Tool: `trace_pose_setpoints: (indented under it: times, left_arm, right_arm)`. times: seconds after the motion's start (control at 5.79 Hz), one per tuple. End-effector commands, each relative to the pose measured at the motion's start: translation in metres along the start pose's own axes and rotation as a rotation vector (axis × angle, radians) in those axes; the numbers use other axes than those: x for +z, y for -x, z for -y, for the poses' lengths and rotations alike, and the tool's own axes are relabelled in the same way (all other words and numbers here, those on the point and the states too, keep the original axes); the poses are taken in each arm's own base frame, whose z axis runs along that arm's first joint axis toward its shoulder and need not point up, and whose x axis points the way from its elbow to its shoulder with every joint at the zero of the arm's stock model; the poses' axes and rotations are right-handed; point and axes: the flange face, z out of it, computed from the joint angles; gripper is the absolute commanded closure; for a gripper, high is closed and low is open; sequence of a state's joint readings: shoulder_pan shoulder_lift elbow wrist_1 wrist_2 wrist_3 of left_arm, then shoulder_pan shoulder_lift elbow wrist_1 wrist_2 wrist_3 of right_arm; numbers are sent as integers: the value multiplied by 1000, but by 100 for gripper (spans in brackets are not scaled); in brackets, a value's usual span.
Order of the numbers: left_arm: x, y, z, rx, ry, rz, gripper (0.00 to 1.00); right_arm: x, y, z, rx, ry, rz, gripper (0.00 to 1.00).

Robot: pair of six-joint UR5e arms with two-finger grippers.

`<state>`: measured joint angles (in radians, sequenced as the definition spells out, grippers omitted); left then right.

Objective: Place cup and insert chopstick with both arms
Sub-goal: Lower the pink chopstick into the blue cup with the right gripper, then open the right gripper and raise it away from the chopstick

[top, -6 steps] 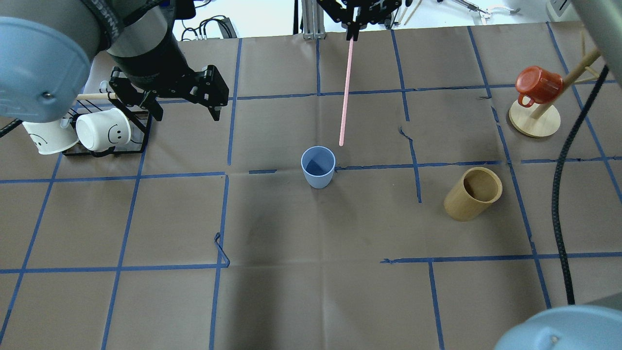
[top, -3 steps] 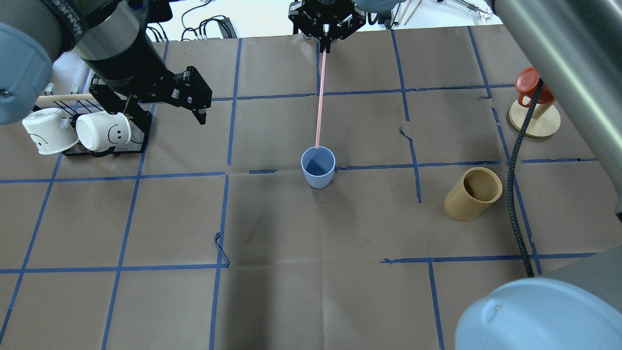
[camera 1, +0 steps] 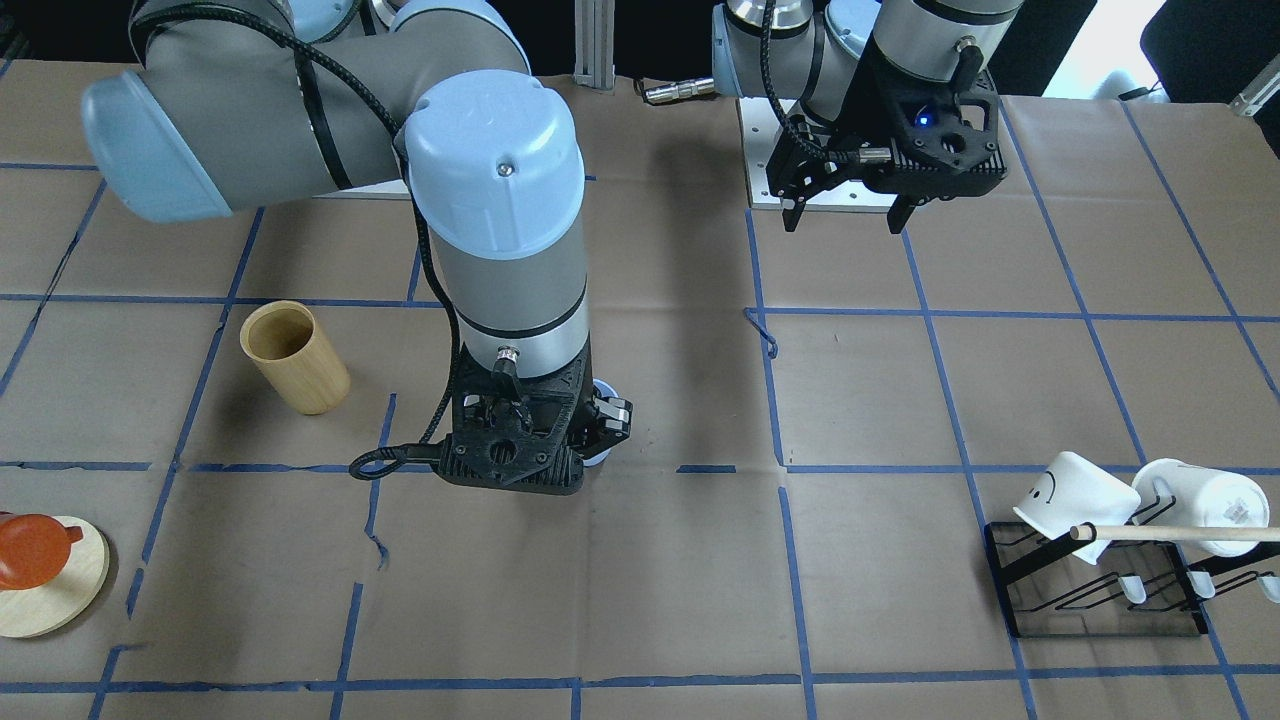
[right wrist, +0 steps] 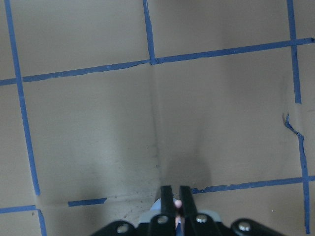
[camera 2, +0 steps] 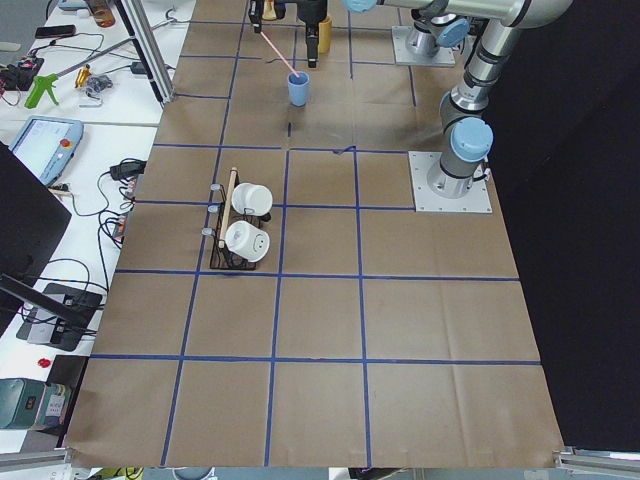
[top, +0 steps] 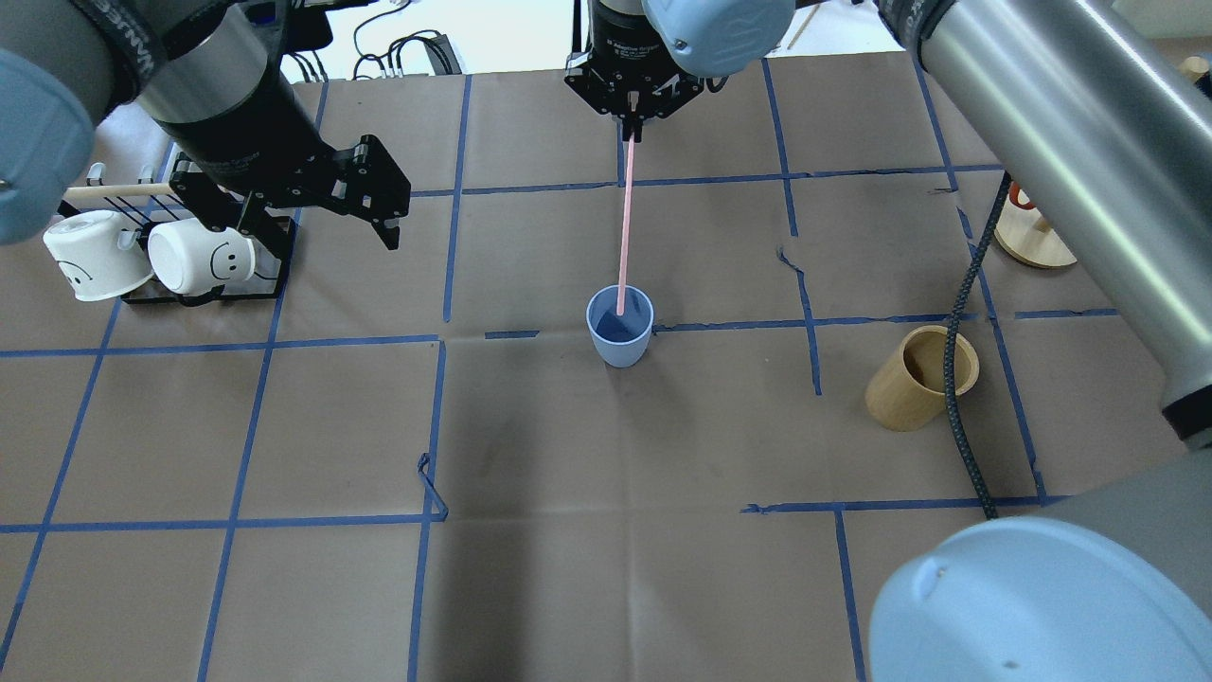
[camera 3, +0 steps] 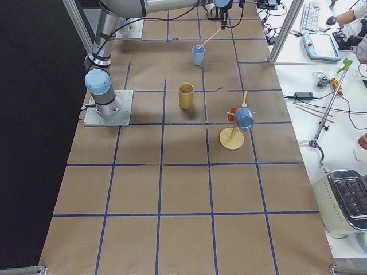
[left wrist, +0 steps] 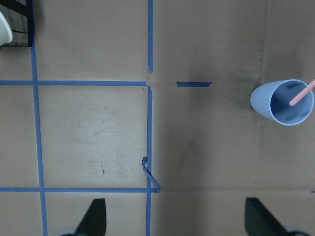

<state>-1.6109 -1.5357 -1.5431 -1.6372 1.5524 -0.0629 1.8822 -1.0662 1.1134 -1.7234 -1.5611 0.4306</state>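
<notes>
Lowering the chopstick (top: 625, 227) deeper before letting go looks like the way to do this step well. Its lower tip is only just inside the mouth of the cup (top: 620, 352), near the middle. I would keep the tip near the middle of the mouth and ease it down to the floor (whether it touches yet cannot be told). The stick is long against a light cup, so a drop from height could tip it; a gentle release seems safer.

The jaws of the right arm (top: 1042, 142) are clenched on the chopstick's upper end, and the shaft slants down from them into the cup. The cup stands upright, well in from the bench's edges. The jaws of the left arm (top: 227, 104) are spread wide and empty high above the bench, well apart from the cup.
</notes>
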Motion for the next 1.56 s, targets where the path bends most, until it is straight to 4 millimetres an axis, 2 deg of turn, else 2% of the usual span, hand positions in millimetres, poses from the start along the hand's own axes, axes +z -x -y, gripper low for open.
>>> trace_pose_setpoints:
  times: [0.0, 0.17, 0.35, 0.52, 0.69, 0.86, 1.04, 1.21, 1.38]
  left_arm:
    - [0, 2, 1, -8, -2, 0, 1]
    - [0, 2, 1, -8, -2, 0, 1]
    - [0, 2, 1, -8, -2, 0, 1]
    - [0, 2, 1, -8, -1, 0, 1]
    - [0, 2, 1, -8, -1, 0, 1]
    - [0, 2, 1, -8, 1, 0, 1]
    - [0, 2, 1, -8, 1, 0, 1]
    - [0, 2, 1, -8, 1, 0, 1]
    - [0, 2, 1, -9, 1, 0, 1]
  right_arm:
    - [25, -3, -5, -1, 14, -5, 91]
    - [33, -3, -7, -10, 30, -9, 89]
    - [35, -3, -8, -14, 40, -7, 53]
    - [34, -2, -7, -16, 33, 0, 1]
    - [28, -3, -6, -15, 25, 3, 0]
    - [11, -14, -3, -1, 7, 1, 0]
    - [-19, -26, -8, -24, -15, 1, 0]
    - [-44, -59, -9, -8, 13, -18, 0]
    - [-82, -112, -21, -71, 68, -35, 0]
